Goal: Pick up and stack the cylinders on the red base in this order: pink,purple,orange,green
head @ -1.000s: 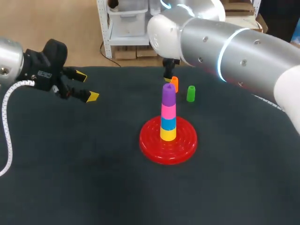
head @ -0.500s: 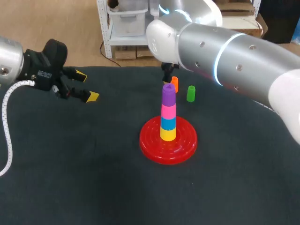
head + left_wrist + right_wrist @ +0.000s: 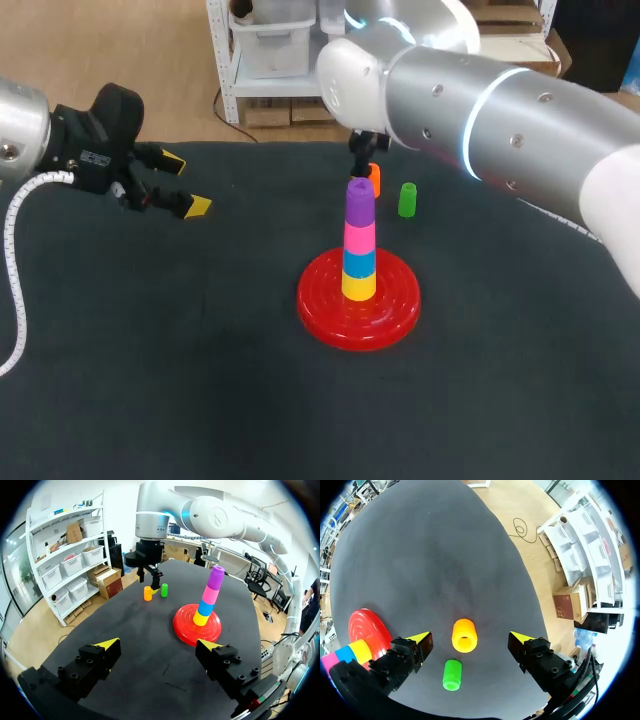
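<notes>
Orange cylinder (image 3: 374, 178) partly hidden behind right arm (image 3: 480, 90) in head view.

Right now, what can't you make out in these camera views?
Head view: yellow tips of the right gripper, hidden by its own arm; orange cylinder, partly covered by that gripper.
Right wrist view: purple cylinder, out of sight past the gripper's finger; red base partly too.
</notes>
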`<state>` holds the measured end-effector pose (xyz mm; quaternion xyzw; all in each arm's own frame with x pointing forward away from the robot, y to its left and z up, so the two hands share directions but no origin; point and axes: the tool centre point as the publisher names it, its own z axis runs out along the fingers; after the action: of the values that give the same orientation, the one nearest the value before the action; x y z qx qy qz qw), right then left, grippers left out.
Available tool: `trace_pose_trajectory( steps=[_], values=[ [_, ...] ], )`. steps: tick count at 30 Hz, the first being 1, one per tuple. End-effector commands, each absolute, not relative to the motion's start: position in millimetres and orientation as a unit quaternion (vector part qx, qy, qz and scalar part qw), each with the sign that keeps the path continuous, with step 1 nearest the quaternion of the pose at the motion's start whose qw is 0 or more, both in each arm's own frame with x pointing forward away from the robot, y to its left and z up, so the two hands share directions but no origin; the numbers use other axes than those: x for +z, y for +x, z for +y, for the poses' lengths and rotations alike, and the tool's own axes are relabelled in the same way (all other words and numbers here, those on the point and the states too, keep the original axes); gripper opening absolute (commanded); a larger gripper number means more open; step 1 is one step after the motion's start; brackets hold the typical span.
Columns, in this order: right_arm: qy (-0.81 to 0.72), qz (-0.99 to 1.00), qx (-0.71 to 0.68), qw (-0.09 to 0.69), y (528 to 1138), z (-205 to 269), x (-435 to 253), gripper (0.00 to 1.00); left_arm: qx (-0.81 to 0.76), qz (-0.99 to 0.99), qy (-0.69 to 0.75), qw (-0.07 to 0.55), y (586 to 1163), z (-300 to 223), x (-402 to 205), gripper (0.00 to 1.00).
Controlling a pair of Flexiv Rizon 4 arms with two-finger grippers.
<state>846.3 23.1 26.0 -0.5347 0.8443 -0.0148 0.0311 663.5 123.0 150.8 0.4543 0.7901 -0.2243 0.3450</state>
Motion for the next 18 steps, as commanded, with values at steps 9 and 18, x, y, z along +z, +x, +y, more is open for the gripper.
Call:
trace_pose_trajectory(
  steps=[9, 18],
  values=[
    [-0.533, 0.837, 0.111, -0.055, 853.0, 28.1, 21.1, 0.95, -0.224, 0.790, 0.455, 0.344, 664.8, 123.1, 150.0, 1.00],
    [-0.532, 0.838, 0.110, -0.054, 854.7, 28.8, 22.3, 0.81, -0.224, 0.790, 0.455, 0.344, 664.8, 123.1, 150.0, 1.00]
  ],
)
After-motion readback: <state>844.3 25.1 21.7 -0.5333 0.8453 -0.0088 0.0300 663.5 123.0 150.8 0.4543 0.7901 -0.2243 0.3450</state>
